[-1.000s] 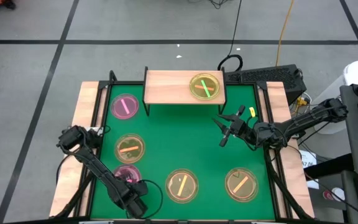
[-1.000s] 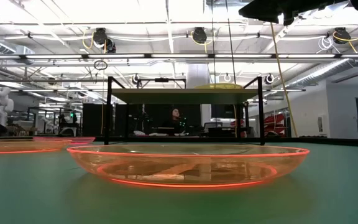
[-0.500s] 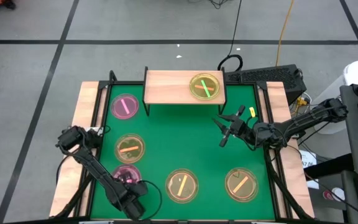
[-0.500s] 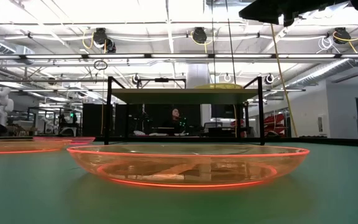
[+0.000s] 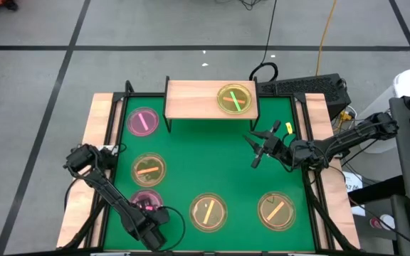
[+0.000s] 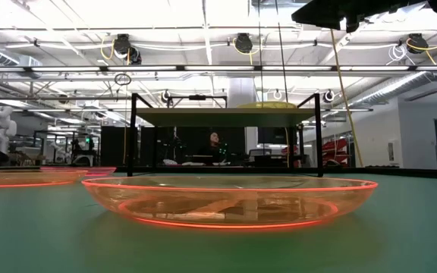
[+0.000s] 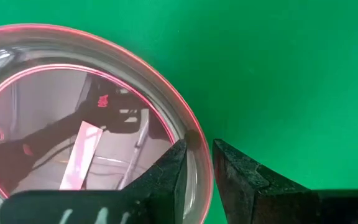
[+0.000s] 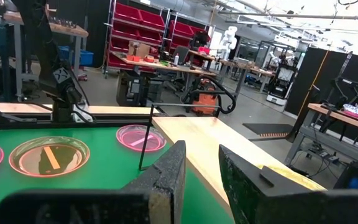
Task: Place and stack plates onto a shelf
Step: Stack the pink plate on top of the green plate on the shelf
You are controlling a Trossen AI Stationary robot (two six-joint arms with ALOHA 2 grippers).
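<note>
The light-wood shelf (image 5: 198, 99) stands at the mat's far edge, with a greenish plate (image 5: 234, 99) on its right half. On the green mat lie a pink plate (image 5: 143, 121), three amber plates (image 5: 149, 169) (image 5: 208, 212) (image 5: 276, 210) and a near-left pink plate (image 5: 145, 198). My left gripper (image 7: 199, 149) points down at this pink plate's rim (image 7: 197, 138), open, one finger inside the rim and one outside. My right gripper (image 5: 251, 151) hangs open and level above the mat, right of centre, with nothing between its fingers. My left gripper straddles the near-left pink plate's rim (image 7: 202, 167) from above, one finger (image 7: 174, 163) inside the bowl, the other (image 7: 235, 171) outside over the mat. I cannot tell whether either finger touches the rim. The plate lies flat on the mat.
Wooden side boards (image 5: 98, 121) and black rails flank the mat. A keyboard (image 5: 305, 87) and cables lie beyond the far right corner. The mat's middle (image 5: 205, 156) is bare green. In the low view an amber plate (image 6: 230, 201) fills the foreground before the shelf (image 6: 222, 116).
</note>
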